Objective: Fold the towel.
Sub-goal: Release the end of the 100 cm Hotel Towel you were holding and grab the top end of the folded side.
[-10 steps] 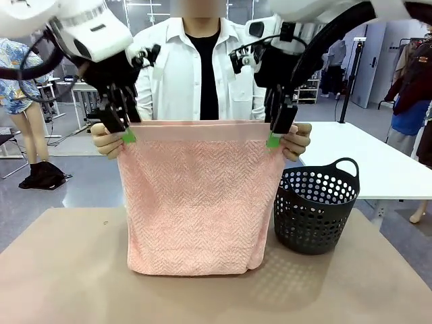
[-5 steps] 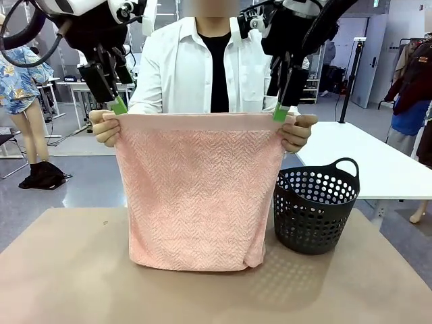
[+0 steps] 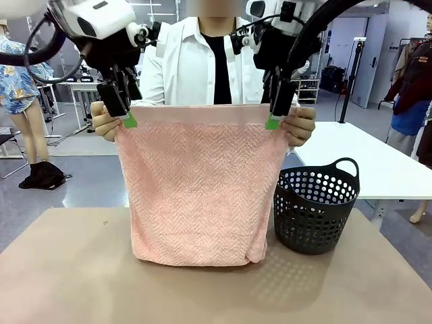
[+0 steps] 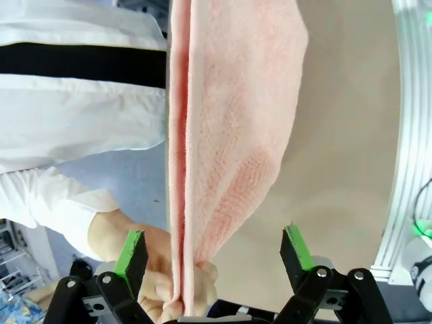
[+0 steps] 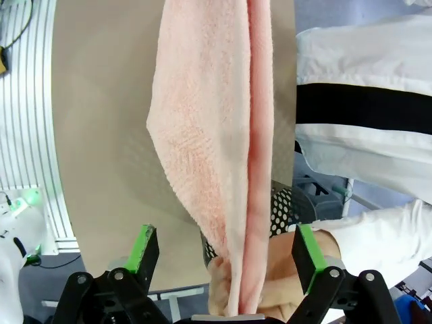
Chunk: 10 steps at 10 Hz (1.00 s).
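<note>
Since half a second back: both grippers had risen a little at the towel's (image 3: pixel 202 189) top corners, and the towel's top edge sat a little higher in the front view.

Left gripper (image 3: pixel 123 116): jaws spread wide, released. In its wrist view the towel's doubled edge ran up between the green pads without touching either one. The person's hand (image 3: pixel 102 121) pinched that corner just beside the fingers.

Right gripper (image 3: pixel 275 118): likewise spread, gripping nothing. Its wrist view showed the towel edge centred between the pads, clear of both. The person's other hand (image 3: pixel 302 128) held that corner.

Towel: hung flat and upright from the person's two hands, facing the robot, doubled over, with both layers showing in the wrist views. Its lower edge reached down to the tan table (image 3: pixel 67 270); a small tuck showed at the bottom corner nearest the basket (image 3: pixel 316 216).

Basket: dark, perforated, upright on the table just beside the towel on the robot's right. Whether the two touched, I could not tell.

Person stood at the far side, behind the towel.
</note>
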{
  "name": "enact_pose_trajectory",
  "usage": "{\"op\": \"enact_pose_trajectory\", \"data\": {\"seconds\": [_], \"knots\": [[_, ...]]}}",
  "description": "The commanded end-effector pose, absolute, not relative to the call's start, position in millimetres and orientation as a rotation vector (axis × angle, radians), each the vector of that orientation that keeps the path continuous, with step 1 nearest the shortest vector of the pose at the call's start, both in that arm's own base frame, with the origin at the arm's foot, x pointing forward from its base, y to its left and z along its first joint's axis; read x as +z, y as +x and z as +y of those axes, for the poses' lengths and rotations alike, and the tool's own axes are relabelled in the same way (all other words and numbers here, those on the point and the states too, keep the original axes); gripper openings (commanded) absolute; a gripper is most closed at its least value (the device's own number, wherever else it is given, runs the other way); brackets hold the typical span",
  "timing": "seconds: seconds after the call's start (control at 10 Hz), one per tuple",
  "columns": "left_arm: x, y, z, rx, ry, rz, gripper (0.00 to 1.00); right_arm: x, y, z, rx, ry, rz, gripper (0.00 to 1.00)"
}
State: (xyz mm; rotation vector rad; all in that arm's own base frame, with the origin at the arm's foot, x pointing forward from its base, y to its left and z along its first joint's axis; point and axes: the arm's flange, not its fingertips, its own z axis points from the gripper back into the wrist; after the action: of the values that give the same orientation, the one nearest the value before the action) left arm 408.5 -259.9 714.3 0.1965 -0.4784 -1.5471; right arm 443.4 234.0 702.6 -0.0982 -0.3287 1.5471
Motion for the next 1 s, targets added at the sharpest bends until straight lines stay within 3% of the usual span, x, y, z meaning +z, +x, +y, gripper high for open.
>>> {"op": "enact_pose_trajectory", "data": {"seconds": [0.0,0.2,0.3,0.4,0.5,0.6,0.7,0.9], "knots": [[705.4,426.4,-267.2,-1.539,0.164,-0.436,1.00,693.5,460.8,238.4,1.531,-0.085,-0.306,1.00],[690.3,434.6,-268.9,-1.523,0.165,-0.395,1.00,682.8,464.9,240.7,1.529,-0.066,-0.286,1.00],[687.9,437.9,-267.2,-1.506,0.159,-0.397,0.85,681.2,465.7,240.0,1.522,-0.068,-0.282,1.00],[687.8,439.1,-266.3,-1.513,0.160,-0.398,0.40,679.9,466.0,239.2,1.526,-0.078,-0.286,0.67],[687.2,439.1,-266.4,-1.518,0.158,-0.398,0.25,679.2,465.4,239.8,1.531,-0.087,-0.280,0.41],[685.8,438.8,-266.1,-1.520,0.152,-0.398,0.00,678.8,465.3,240.9,1.531,-0.089,-0.278,0.08],[685.2,438.2,-265.8,-1.523,0.151,-0.398,0.00,678.3,465.4,241.5,1.529,-0.090,-0.276,0.00],[687.4,436.4,-264.4,-1.524,0.151,-0.403,0.03,678.2,465.9,241.5,1.526,-0.096,-0.272,0.00]]}}
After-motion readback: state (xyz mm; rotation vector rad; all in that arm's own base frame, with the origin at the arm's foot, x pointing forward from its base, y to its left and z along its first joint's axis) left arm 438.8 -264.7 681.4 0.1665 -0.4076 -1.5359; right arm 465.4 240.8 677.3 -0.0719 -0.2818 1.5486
